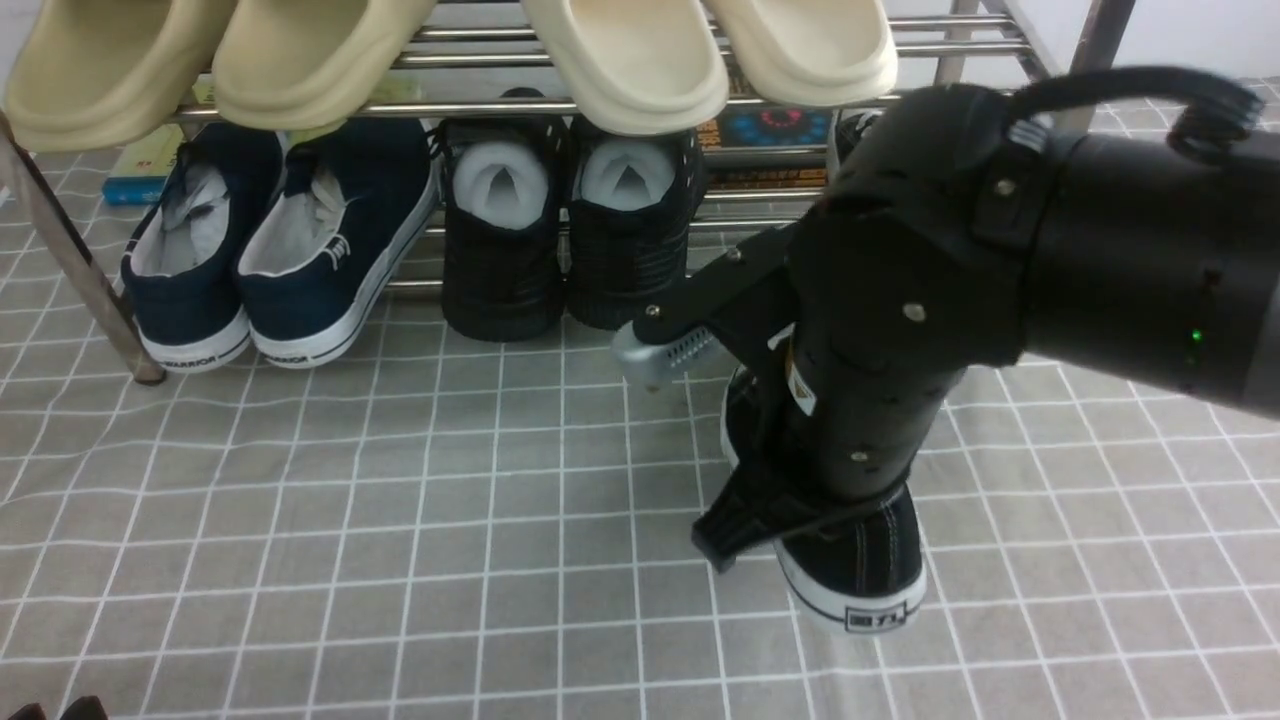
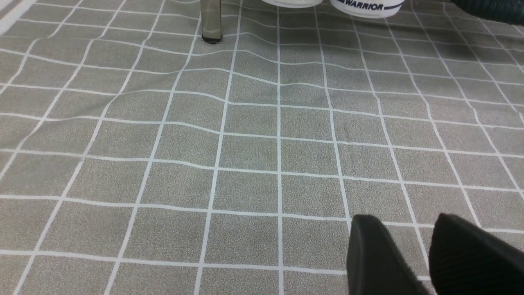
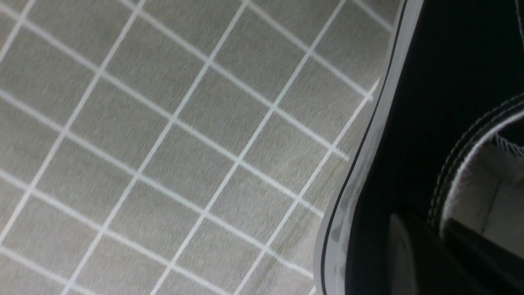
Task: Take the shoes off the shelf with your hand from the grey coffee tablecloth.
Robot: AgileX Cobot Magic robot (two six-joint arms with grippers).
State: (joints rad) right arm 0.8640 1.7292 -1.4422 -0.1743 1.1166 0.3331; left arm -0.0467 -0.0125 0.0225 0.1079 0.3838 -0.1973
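One black canvas sneaker (image 1: 862, 570) with a white sole and white stitching hangs just above the grey checked tablecloth (image 1: 400, 500), in front of the steel shelf (image 1: 480, 110), heel toward me. My right gripper (image 1: 775, 520) reaches down from the bulky black arm and is shut on the sneaker's side wall. In the right wrist view the gripper (image 3: 438, 250) has one finger outside the sneaker (image 3: 413, 123) and one inside its collar. The second sneaker is hidden behind the arm. My left gripper (image 2: 409, 250) is open and empty, low over bare cloth.
On the shelf's low tier stand a navy pair (image 1: 270, 250) and an all-black mesh pair (image 1: 560, 230). Cream slippers (image 1: 620, 60) sit on the tier above. A slanted shelf leg (image 1: 70, 260) stands at the left, also in the left wrist view (image 2: 211, 20).
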